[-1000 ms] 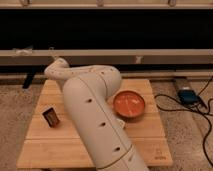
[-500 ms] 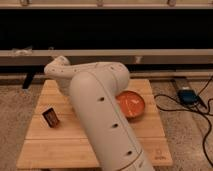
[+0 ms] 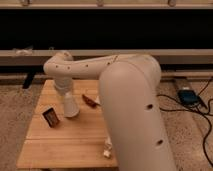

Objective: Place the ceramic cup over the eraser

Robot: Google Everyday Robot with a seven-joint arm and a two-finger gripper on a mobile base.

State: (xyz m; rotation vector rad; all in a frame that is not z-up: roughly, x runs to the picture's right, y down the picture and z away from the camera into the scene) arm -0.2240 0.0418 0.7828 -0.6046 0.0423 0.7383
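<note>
The ceramic cup (image 3: 70,107) is small, white and slightly tilted, and is held up over the left middle of the wooden table (image 3: 60,145). My gripper (image 3: 66,95) comes straight down onto its top from the white wrist and is shut on the cup. The cup's top and my fingertips merge, so the exact hold is hard to make out. The eraser (image 3: 50,117), a small dark block with an orange-brown edge, stands on the table just left of and a little nearer than the cup, apart from it.
A curved reddish-brown thing (image 3: 90,101) lies just right of the cup. A pale block (image 3: 106,151) rests near the front edge. My bulky white arm (image 3: 131,100) covers the table's right half. A blue device (image 3: 187,95) and cables lie on the floor at right.
The arm has swung across and now hides the orange bowl seen earlier. The wrist has come into view over the table with the white cup under it, close to the eraser.
</note>
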